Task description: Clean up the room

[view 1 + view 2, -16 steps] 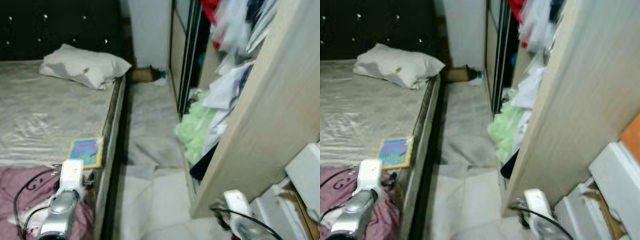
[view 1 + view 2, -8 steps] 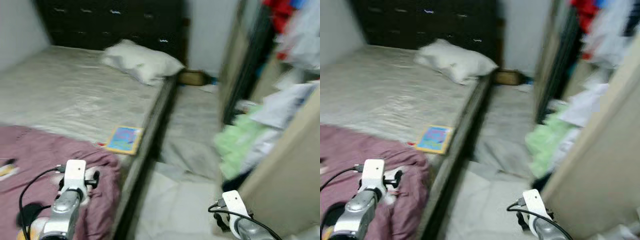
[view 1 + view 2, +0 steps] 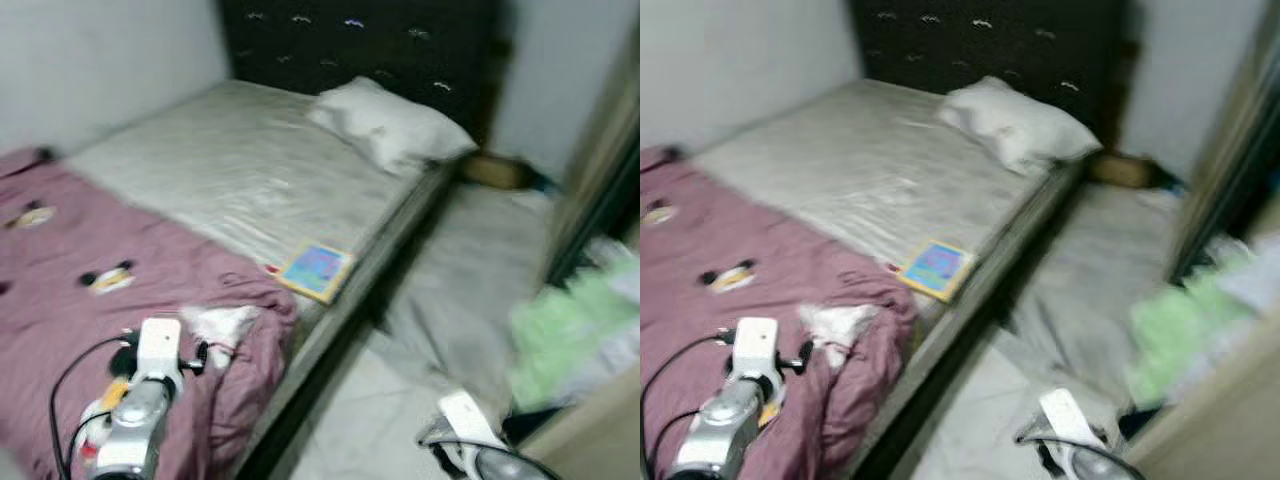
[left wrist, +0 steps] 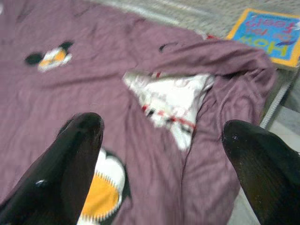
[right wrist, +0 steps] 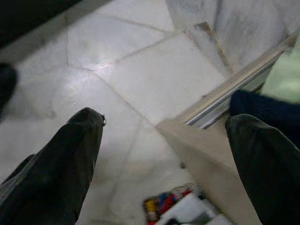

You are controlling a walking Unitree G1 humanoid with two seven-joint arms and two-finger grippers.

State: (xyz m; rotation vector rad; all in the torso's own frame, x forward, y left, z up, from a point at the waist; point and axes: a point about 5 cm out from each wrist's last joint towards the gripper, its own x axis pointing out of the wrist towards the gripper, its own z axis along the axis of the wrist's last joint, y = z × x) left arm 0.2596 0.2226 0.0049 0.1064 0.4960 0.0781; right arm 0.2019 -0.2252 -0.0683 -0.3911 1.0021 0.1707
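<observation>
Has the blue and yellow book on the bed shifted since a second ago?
No. The blue and yellow book still lies at the grey mattress edge beside the maroon blanket; only the camera turned left.

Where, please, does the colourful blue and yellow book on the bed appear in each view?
Left eye: blue and yellow book at the mattress edge, centre.
Right eye: same spot.
Left wrist: top right corner.
Right wrist: floor there, no book.
Shared landmark: purple blanket.

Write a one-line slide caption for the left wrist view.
Left gripper, fingers open, over a rumpled mauve blanket, with a colourful book on the mattress beyond.
</observation>
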